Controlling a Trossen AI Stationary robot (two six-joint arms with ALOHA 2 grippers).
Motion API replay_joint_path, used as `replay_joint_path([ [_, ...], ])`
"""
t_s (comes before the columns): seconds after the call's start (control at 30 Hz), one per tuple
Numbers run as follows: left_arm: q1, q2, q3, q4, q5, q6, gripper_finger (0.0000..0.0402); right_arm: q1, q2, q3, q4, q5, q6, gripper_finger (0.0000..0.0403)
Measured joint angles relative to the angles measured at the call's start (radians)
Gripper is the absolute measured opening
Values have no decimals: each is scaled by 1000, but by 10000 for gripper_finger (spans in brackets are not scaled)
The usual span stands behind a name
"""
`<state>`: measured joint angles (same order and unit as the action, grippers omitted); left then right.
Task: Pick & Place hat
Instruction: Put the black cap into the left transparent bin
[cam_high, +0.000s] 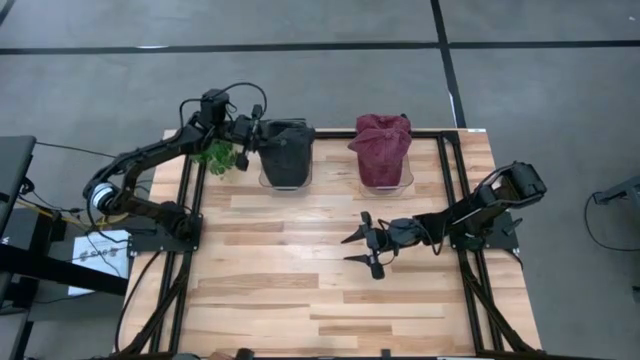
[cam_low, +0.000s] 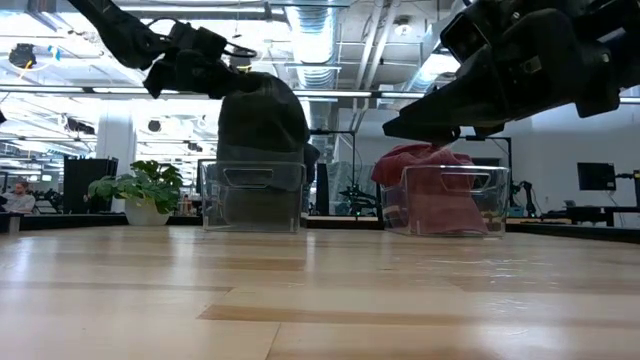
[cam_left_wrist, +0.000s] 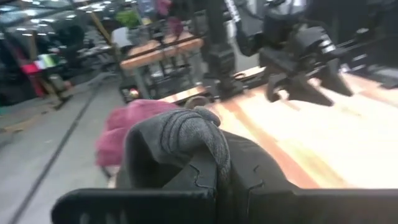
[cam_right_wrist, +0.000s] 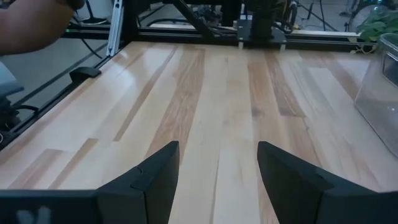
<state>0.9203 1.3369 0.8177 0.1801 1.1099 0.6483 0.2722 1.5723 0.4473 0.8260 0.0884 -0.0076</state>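
Left hand (cam_left_wrist: 217, 186) pinching grey hat (cam_left_wrist: 180, 134) — pink hat (cam_left_wrist: 124, 127) behind, right hand (cam_left_wrist: 305, 93) beyond

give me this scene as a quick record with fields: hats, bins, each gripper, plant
grey hat: in the left clear bin, pinched at its edge
red hat: in the right clear bin, untouched
left gripper: shut on the grey hat, at the left bin
right gripper: open, empty, above bare table in front of the right bin
plant: on the table beside the left bin
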Motion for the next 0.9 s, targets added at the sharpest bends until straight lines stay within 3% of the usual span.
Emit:
replay_joint_path([
  [0.3, -31, 27, 0, -14, 42, 48, 10, -20, -9, 0, -1, 0, -54, 210],
  [0.57, 19, 24, 0, 12, 41, 80, 10, -63, -11, 0, -1, -3, -53, 210],
  [0.7, 53, 24, 0, 22, -48, 150, 10, -66, -11, 0, 12, -3, -54, 210],
  [0.9, 42, 24, 0, 1, 77, 82, 10, -72, -11, 0, 43, -8, -92, 210],
])
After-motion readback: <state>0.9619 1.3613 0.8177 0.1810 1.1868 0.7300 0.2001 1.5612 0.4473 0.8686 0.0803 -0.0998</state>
